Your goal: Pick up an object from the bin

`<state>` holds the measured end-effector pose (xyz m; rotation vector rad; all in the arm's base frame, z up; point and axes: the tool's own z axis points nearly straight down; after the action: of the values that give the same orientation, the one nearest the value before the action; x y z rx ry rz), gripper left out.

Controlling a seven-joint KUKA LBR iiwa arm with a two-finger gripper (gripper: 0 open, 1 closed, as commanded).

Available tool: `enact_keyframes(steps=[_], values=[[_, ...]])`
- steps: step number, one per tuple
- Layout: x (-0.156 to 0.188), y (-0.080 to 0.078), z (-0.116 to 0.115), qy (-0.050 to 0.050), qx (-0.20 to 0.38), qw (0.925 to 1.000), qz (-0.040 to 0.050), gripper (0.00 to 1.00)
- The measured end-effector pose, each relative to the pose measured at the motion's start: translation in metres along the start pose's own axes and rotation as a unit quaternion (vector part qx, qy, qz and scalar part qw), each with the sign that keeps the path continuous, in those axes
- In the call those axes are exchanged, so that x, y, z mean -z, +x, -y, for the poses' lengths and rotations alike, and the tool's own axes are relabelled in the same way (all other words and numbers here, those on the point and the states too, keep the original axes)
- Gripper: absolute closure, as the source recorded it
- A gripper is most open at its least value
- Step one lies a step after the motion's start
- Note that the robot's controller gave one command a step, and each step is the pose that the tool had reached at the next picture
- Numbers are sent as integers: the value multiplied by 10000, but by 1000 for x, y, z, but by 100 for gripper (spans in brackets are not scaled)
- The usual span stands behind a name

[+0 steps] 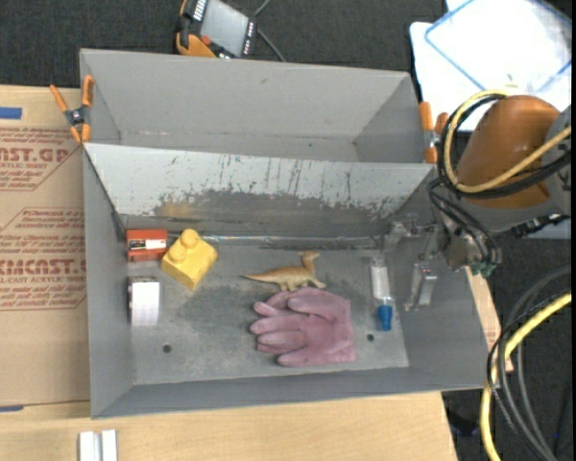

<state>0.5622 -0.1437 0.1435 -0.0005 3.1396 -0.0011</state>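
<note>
My gripper hangs low at the bin's right side, close to the right wall, its two metal fingers apart and nothing between them. Just left of it lies a clear tube with a blue cap, pointing toward the front of the bin. A pink rubber glove lies flat on the floor further left. Behind the glove stands a small tan toy dinosaur.
At the bin's left side are a yellow toy block, a small orange and white box and a white roll. The arm with its orange cover and cables reaches in over the right rim.
</note>
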Motion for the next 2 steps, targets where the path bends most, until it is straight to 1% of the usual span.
enact_keyframes(steps=[1, 2], values=[[0, 0, 0, 0, 1, 10000, 1, 0], [-20, 9, -7, 19, 174, 9998, 49, 0]])
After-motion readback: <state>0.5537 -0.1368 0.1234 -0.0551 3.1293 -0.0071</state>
